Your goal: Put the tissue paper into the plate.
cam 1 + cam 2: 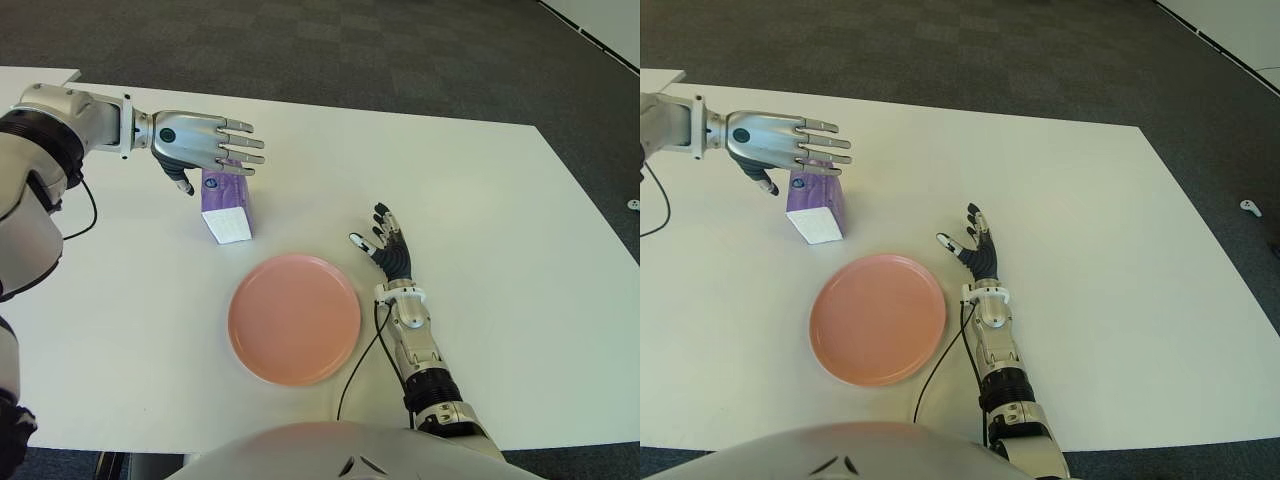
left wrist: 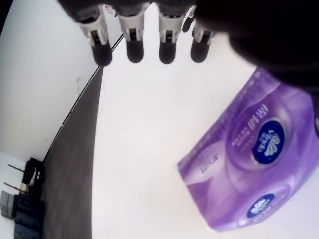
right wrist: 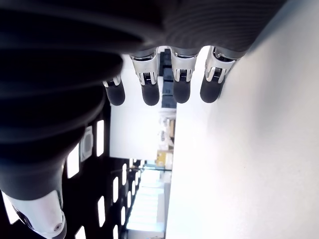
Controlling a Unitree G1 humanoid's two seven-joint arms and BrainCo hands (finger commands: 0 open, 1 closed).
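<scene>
A purple tissue pack (image 1: 226, 204) stands on the white table (image 1: 480, 200), just behind and left of the pink plate (image 1: 294, 318). My left hand (image 1: 205, 143) hovers over the pack's far end with its fingers (image 2: 134, 47) stretched out straight, open and holding nothing; the thumb hangs down on the pack's left side. In the left wrist view the pack (image 2: 259, 159) lies apart from the fingertips. My right hand (image 1: 388, 246) shows to the right of the plate, fingers spread and open. The plate holds nothing.
A black cable (image 1: 362, 365) runs along my right forearm beside the plate's right rim. Dark carpet (image 1: 400, 50) lies beyond the table's far edge. A second white surface (image 1: 35, 75) shows at the far left.
</scene>
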